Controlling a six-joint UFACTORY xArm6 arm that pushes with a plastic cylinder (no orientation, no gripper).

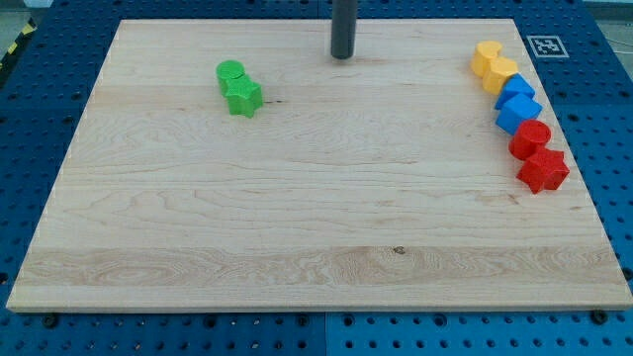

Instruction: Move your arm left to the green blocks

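Two green blocks sit touching at the view's upper left: a round green block (pixel 230 72) and a green star-shaped block (pixel 243 97) just below it. My tip (pixel 342 56) is the lower end of the dark rod at the view's top centre. It stands well to the right of the green blocks, a little above their level, with bare board between.
Along the right edge of the wooden board (pixel 316 247) runs a column of blocks: two yellow (pixel 493 65), two blue (pixel 516 104), and two red (pixel 538 158). A blue pegboard table surrounds the board.
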